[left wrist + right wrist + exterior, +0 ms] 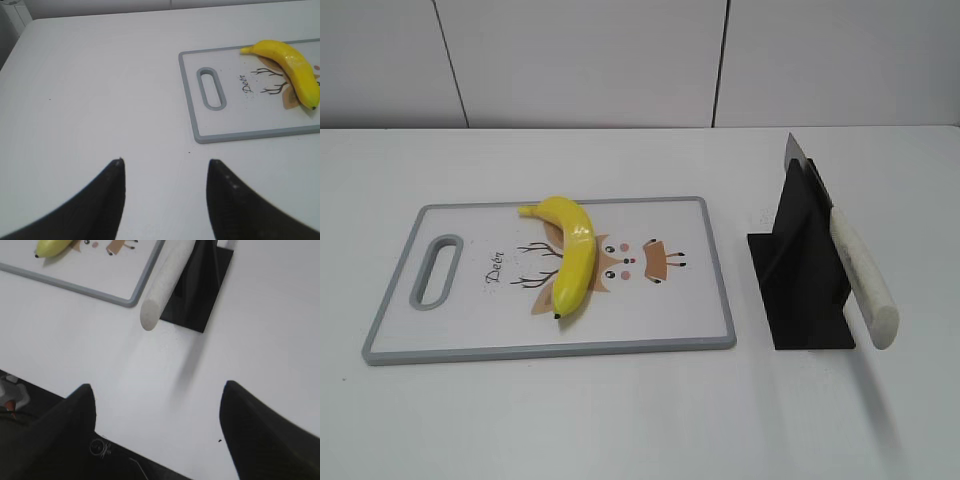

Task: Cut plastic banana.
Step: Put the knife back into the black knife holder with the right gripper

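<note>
**Banana on the board, knife not yet picked up**

The plastic banana (570,255) lies whole on the cutting board (700,300), which sits on the left half of the white table (620,420), roughly midway between the front and back edges. The banana rests near the board's middle, over the printed deer, its stem toward the back edge and its black tip toward the front. The board's handle slot (437,271) faces the table's left edge.

Toward the right edge stands a black knife stand (800,290), close beside the board. A knife (860,275) sits in it, blade up at the back, pale handle sloping out toward the front right corner.

The left gripper (165,200) hangs over bare table left of the board, fingers spread, holding nothing. The right gripper (157,435) hovers near the front edge, below the knife handle, likewise wide apart and empty.

Cutting looks not yet begun; the step in hand seems to be fetching the knife. The next move probably calls for the right gripper to close around the sloping handle and draw it free of the stand, while the left steadies the banana.
</note>
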You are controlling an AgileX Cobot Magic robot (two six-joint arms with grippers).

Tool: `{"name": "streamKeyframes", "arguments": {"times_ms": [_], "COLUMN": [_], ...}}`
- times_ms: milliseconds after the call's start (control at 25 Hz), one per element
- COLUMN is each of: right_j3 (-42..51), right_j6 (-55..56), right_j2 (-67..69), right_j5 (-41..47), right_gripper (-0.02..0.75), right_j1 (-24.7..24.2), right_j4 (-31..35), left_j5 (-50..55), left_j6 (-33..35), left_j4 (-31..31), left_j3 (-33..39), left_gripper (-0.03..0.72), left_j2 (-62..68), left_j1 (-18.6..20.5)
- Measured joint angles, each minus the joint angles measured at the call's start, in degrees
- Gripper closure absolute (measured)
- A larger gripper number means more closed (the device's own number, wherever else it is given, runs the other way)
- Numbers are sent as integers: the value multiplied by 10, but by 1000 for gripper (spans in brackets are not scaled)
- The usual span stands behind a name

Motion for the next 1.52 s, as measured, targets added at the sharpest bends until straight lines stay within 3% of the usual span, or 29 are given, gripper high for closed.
{"name": "streamKeyframes", "arguments": {"times_ms": [640,1080,1240,1520], "right_j3": [18,19,19,19], "right_j6": [-15,-12,-12,-10], "right_j2": [-220,-227,-227,-227], "right_j5": [44,45,45,45], "right_gripper": [147,147,147,147], "right_j1": [0,-1,-35,-149], "right_j4": [-9,-5,-5,-5], "left_j5": [0,0,0,0], "left_j6": [0,0,0,0], "left_j4": [0,1,1,1], "left_j3": [0,0,0,0], "left_gripper": [199,199,199,199], "left_j2": [0,0,0,0], "left_j1": [0,0,0,0]}}
